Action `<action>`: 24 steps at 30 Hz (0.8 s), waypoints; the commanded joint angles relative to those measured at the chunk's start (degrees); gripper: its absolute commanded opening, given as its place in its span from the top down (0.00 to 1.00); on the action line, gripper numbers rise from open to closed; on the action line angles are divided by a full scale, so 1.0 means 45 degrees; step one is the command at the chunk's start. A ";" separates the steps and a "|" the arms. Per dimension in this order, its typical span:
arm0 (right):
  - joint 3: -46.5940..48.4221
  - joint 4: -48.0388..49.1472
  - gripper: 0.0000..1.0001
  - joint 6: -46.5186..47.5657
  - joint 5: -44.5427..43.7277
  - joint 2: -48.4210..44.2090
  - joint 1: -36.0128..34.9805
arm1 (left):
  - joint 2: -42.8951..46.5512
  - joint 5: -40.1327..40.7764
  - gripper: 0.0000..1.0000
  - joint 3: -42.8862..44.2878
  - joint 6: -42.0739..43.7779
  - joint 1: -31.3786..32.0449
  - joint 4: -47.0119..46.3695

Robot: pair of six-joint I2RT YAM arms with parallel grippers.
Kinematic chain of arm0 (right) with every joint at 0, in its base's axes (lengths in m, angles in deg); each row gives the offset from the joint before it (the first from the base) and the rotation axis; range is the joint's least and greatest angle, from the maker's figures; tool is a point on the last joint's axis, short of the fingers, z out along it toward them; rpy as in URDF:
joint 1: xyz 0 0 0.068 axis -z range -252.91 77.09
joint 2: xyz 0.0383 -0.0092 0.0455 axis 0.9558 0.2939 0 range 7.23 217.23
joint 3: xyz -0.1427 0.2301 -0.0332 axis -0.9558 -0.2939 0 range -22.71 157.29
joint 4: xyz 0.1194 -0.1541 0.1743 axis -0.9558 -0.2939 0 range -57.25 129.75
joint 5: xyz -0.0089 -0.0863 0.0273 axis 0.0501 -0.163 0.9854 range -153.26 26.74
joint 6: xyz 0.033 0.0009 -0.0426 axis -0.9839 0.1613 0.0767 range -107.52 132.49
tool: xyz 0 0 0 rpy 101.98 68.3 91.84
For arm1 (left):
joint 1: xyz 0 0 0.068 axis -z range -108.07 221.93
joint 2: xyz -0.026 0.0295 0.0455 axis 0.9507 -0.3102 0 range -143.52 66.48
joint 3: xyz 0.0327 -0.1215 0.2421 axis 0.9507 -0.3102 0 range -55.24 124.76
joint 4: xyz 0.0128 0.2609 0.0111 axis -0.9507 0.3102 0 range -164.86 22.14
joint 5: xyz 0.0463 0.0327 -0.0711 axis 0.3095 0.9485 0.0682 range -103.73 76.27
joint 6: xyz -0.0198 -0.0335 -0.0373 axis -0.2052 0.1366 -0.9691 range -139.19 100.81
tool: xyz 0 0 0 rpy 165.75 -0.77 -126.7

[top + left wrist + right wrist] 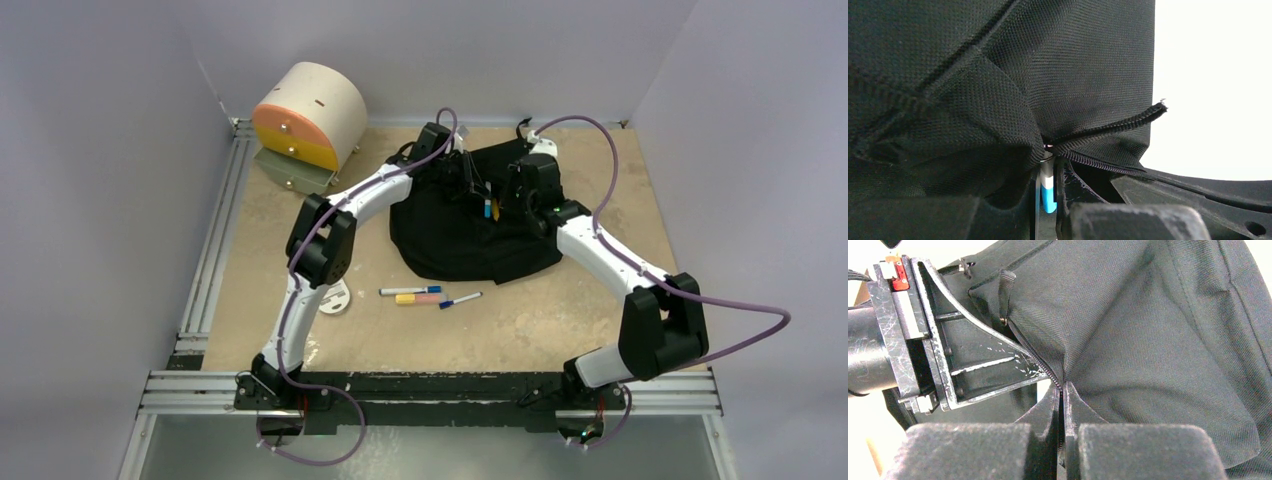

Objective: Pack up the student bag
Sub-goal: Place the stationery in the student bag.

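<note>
student bag [450, 245]: laid far centre, beneath both grippers
left gripper [1049, 159]: holding a blue-ended marker at its opening
right gripper [1062, 397]: clamped alongside, on the bag's zip edge

Left hand [476, 190] and right hand [503, 200] are close together, the right pinched on the opening edge of the student bag [450, 245], the left holding a marker.
- Between the hands: a narrow gap, taken up by the left hand's blue-ended marker [488, 208].
- Under both hands and on their base side: bunched bag fabric.
- Left of the left hand: bare surface [255, 235], with the drawer box [310, 115] in the far-left corner.
- Right of the right hand: open surface up to the wall.
- Well back toward the bases: three loose markers [418, 298] and a white disc [337, 299] lying flat, with passable room around them.
</note>
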 commanded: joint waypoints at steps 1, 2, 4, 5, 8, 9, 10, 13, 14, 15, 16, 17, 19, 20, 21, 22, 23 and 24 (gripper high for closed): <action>0.0073 0.0407 1.00 -0.0154 0.0127 -0.0734 -0.0023 | 0.0002 0.0078 1.00 0.0672 -0.0748 -0.0038 -0.0581; 0.0055 0.0411 1.00 -0.0155 0.0128 -0.0737 -0.0022 | -0.0009 0.0061 1.00 0.0708 -0.0835 -0.0036 -0.0685; 0.0019 0.0449 1.00 -0.0178 0.0151 -0.0746 -0.0022 | -0.0141 -0.0088 1.00 0.0850 -0.1016 0.0010 -0.0833; 0.0004 0.0460 1.00 -0.0204 0.0183 -0.0751 -0.0022 | -0.0173 -0.0148 0.98 0.0952 -0.1026 0.0063 -0.0844; -0.0044 0.0525 1.00 -0.0262 0.0290 -0.0708 -0.0026 | -0.0215 -0.0307 0.85 0.1110 -0.0890 0.0231 -0.0913; -0.0055 0.0511 1.00 -0.0278 0.0290 -0.0707 -0.0025 | -0.0158 -0.0302 0.81 0.1080 -0.0805 0.0254 -0.0927; -0.0073 0.0510 1.00 -0.0290 0.0305 -0.0709 -0.0032 | -0.0095 -0.0289 0.77 0.1028 -0.0711 0.0279 -0.0908; -0.0159 0.0533 1.00 -0.0302 0.0297 -0.0730 -0.0022 | 0.0164 -0.0213 0.66 0.0709 -0.0504 0.0280 -0.0836; -0.0179 0.0547 1.00 -0.0298 0.0281 -0.0744 -0.0027 | 0.0270 -0.0180 0.61 0.0622 -0.0400 0.0282 -0.0783; -0.0199 0.0558 1.00 -0.0302 0.0282 -0.0741 -0.0022 | 0.0369 -0.0141 0.56 0.0519 -0.0282 0.0278 -0.0755; -0.0216 0.0567 1.00 -0.0308 0.0270 -0.0735 -0.0024 | 0.0493 -0.0103 0.52 0.0410 -0.0177 0.0280 -0.0722; -0.0220 0.0580 1.00 -0.0328 0.0268 -0.0725 -0.0027 | 0.0611 -0.0081 0.47 0.0302 -0.0093 0.0280 -0.0720; -0.0221 0.0604 1.00 -0.0335 0.0329 -0.0712 -0.0022 | 0.0866 -0.0029 0.46 0.0117 0.0080 0.0281 -0.0670; -0.0204 0.0602 1.00 -0.0339 0.0341 -0.0683 -0.0032 | 0.0980 0.0028 0.46 0.0026 0.0200 0.0280 -0.0601; -0.0202 0.0589 1.00 -0.0350 0.0346 -0.0677 -0.0033 | 0.1131 0.0072 0.46 -0.0078 0.0320 0.0277 -0.0517; -0.0201 0.0588 1.00 -0.0350 0.0356 -0.0698 -0.0033 | 0.1311 0.0126 0.46 -0.0216 0.0492 0.0267 -0.0460; -0.0201 0.0597 1.00 -0.0350 0.0338 -0.0701 -0.0023 | 0.1522 0.0199 0.46 -0.0421 0.0677 0.0261 -0.0429; -0.0218 0.0616 1.00 -0.0336 0.0338 -0.0709 -0.0024 | 0.1795 0.0284 0.46 -0.0640 0.0846 0.0263 -0.0432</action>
